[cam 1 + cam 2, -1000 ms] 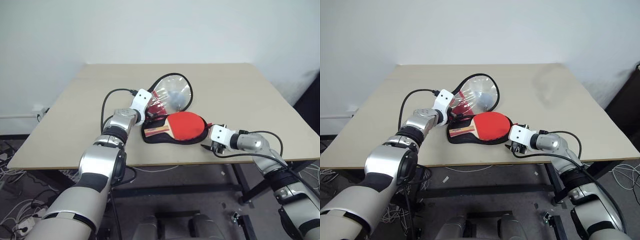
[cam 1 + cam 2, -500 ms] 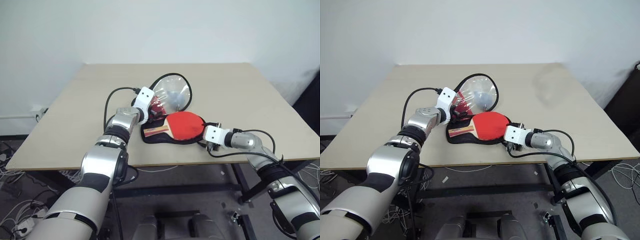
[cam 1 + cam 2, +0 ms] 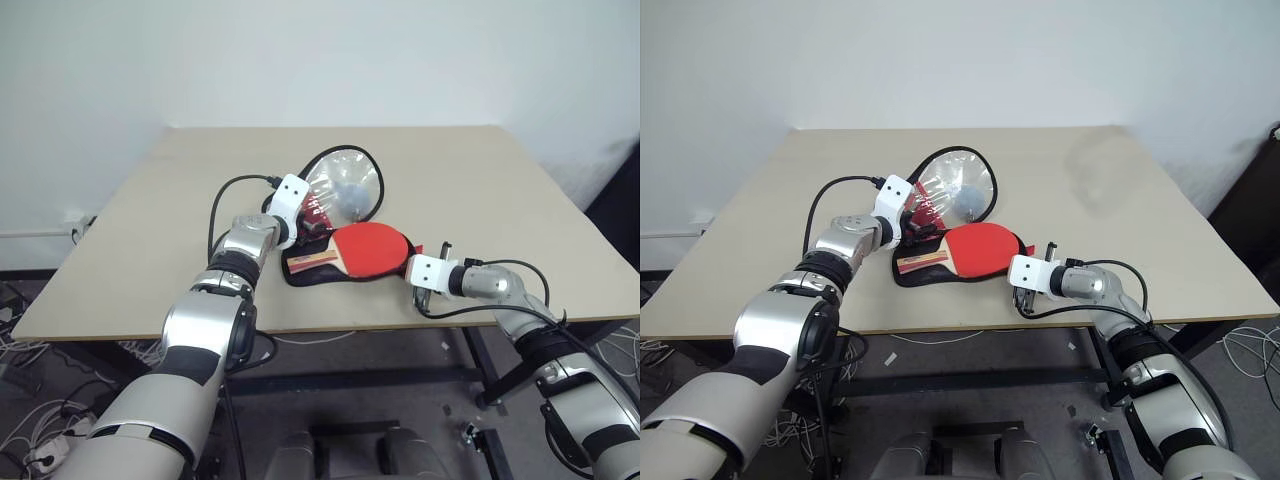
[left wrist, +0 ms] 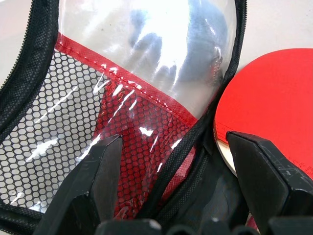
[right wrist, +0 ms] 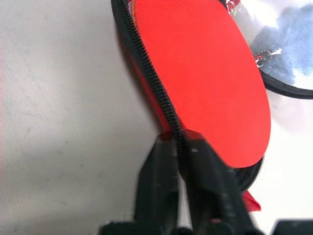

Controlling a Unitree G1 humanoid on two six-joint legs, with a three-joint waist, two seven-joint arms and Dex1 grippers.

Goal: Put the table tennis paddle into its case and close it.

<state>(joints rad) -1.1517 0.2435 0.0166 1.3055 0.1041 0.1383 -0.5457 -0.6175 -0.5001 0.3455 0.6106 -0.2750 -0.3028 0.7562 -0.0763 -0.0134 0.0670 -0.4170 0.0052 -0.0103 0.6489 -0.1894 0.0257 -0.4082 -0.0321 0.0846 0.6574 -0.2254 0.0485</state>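
The table tennis paddle lies red face up in the lower half of the case, handle pointing left. The case's clear lid, rimmed by a black zip, stands raised behind it. My left gripper is open, and the lid's zip rim by the hinge runs between its fingers. My right gripper is shut on the black zip rim of the case's lower half, at the paddle's rounded right end. In the head views it sits at the case's right edge.
The case rests near the front edge of the tan table. A black cable loops from my left wrist over the tabletop, and another cable hangs off my right forearm past the table's edge.
My right gripper's fingers have shut on the case's zip rim; a second ago they stood open beside it. The left gripper has moved slightly to the right; the paddle and lid have stayed put.
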